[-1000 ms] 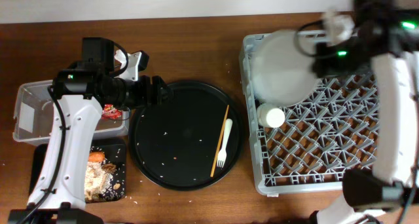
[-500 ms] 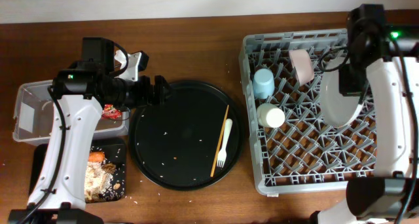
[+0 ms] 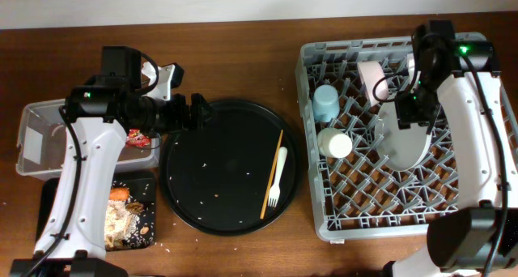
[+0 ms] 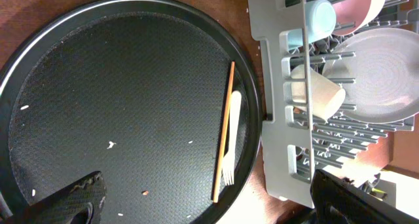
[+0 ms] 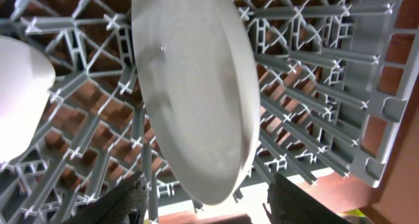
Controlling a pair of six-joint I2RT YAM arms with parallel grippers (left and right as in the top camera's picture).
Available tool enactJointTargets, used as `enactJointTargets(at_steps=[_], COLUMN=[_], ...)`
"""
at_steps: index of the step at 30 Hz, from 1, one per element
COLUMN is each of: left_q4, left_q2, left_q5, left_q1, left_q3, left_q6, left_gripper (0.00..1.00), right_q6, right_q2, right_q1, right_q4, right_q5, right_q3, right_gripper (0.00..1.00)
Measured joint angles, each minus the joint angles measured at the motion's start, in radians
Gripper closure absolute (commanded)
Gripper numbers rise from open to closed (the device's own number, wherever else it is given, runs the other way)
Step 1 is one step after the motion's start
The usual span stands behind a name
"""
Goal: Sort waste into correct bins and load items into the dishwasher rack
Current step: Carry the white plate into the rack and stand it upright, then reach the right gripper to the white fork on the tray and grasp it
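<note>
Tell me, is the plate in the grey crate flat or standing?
Standing on edge, leaning: from overhead the plate shows as a broad oval among the pegs of the rack.

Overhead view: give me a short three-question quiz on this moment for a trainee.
1. True or false: the white plastic fork lies on the round black tray, beside a wooden chopstick.
2. Which item stands on edge in the grey dishwasher rack? A) the pale plate B) the fork C) the chopstick
3. How many cups are in the rack?

Key: 1 true. 2 A. 3 two, the light blue cup and the cream cup.
</note>
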Motion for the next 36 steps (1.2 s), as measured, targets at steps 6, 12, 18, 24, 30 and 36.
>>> enactJointTargets(at_steps=[6,12,18,24,30,36], left_q4=[-0.001,-0.001,0.002,0.002,0.000,0.000], left_q2=[0.000,0.000,0.000,0.000,0.000,0.000], left_q5=[0.000,0.000,-0.001,-0.001,-0.001,-0.001], left_q1=[0.000,0.000,0.000,0.000,0.000,0.000], left_q3=[0.000,0.001,0.001,0.001,0.001,0.001], left_q6=[0.000,0.000,0.000,0.000,0.000,0.000], left_gripper=[0.01,0.01,0.01,0.01,0.01,0.01], right_q6=[0.000,0.002,0.288,0.696,0.837,0.957], right_q2=[-0.001,-0.011,0.051,0.053,0.054,0.054], right_q1=[0.000,0.151,0.478,0.658,0.660,0.727], right_q4=[-0.143,-0.143,0.096,0.463,0.724,0.653], right_q5=[-0.210,-0.713,-0.655,-0.494,-0.380,-0.228], right_q3=[0.366,0.369,0.088,-0.283,-0.564,-0.564], right_gripper=[0.01,0.16,0.70,0.96,0.96,0.96])
